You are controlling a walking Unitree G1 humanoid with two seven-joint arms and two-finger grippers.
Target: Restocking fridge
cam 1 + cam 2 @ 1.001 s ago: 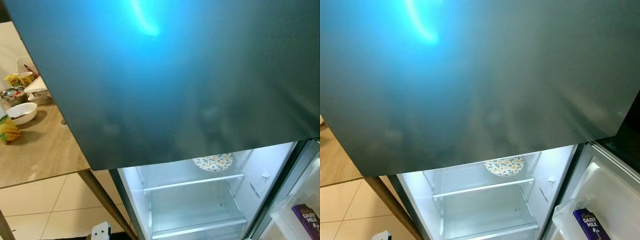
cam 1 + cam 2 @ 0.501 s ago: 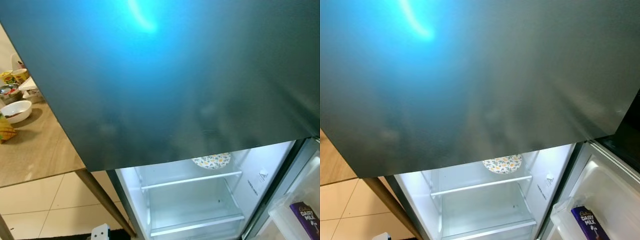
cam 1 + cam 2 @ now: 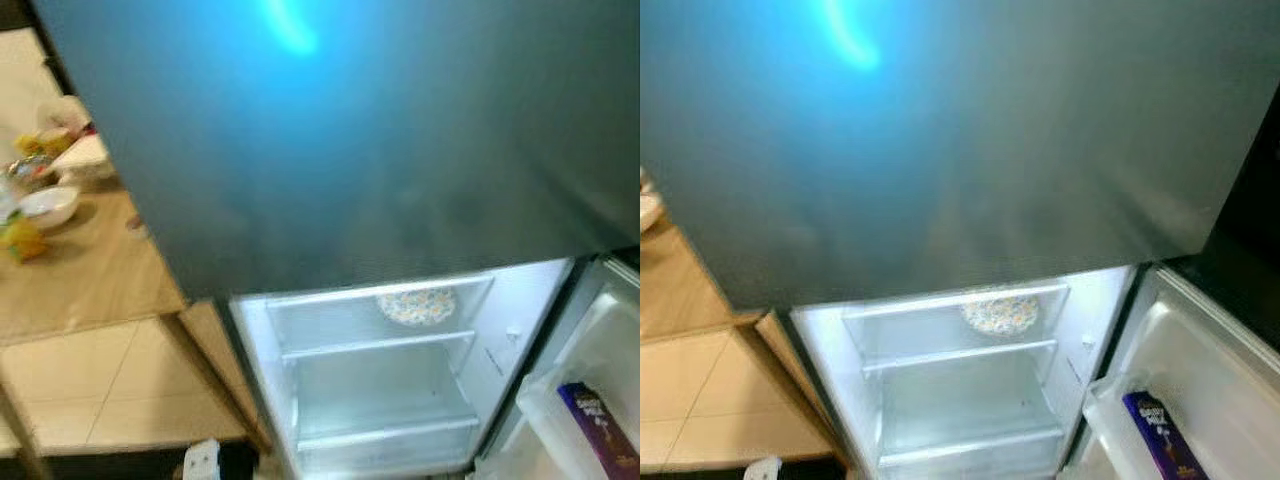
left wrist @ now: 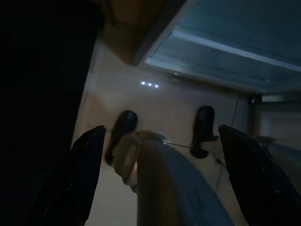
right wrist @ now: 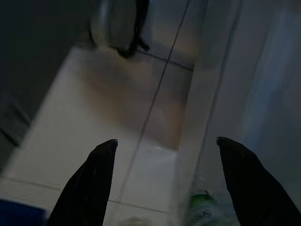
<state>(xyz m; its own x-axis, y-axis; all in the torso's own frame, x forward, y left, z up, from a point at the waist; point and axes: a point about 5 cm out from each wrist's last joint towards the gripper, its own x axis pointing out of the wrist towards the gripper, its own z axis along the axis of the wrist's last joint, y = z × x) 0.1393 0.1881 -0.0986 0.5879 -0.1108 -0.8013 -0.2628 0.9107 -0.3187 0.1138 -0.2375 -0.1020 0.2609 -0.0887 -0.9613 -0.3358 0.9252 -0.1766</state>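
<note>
Inside, the dark fridge [image 3: 400,130] glows white and nearly bare-shelved, both grippers' jaws released.

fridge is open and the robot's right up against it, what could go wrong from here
1. The closed upper door hides much of the head camera's view, so reaching for the shelves may be poorly guided.
2. The open lower door with the chocolate carton stands at the robot's right; an arm swing might knock it.

open fridge [image 3: 380,400], shelves nearly bare
</note>
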